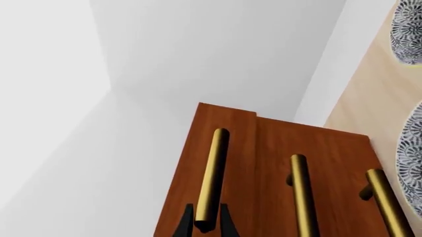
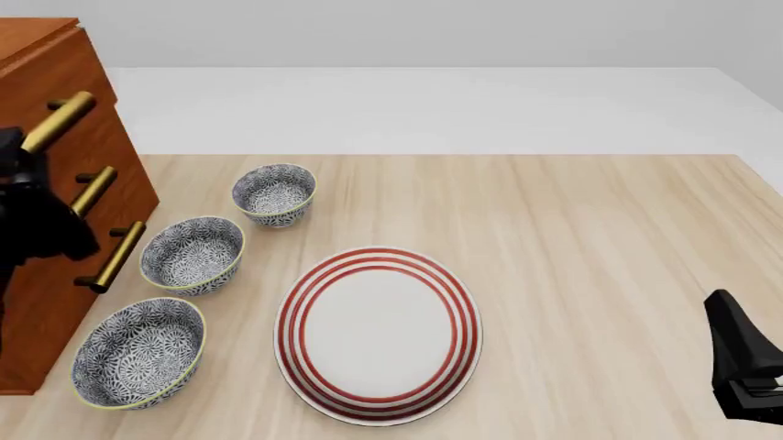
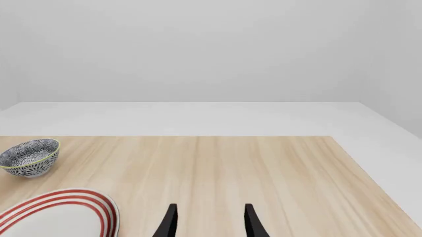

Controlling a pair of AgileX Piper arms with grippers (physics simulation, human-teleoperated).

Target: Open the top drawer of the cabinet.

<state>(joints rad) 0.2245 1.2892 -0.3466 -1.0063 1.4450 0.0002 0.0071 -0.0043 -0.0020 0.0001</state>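
The cabinet (image 2: 37,55) stands at the table's left edge, reddish-brown with three brass bar handles. Its top drawer (image 2: 92,64) carries the uppermost handle (image 2: 55,122). In the left wrist view the top drawer (image 1: 240,168) stands slightly proud of the cabinet face (image 1: 329,158). My left gripper (image 1: 207,224) has its two black fingers tight on either side of the top handle (image 1: 212,177). In the front view it shows only as a dark mass (image 2: 22,174) against the cabinet. My right gripper (image 3: 209,224) is open and empty, low at the table's near right (image 2: 746,367).
Three patterned bowls (image 2: 274,192) (image 2: 192,252) (image 2: 137,351) sit in a row just right of the cabinet. A red-ringed white plate (image 2: 377,333) lies beside them. The two lower handles (image 1: 302,197) (image 1: 389,202) run beside the held one.
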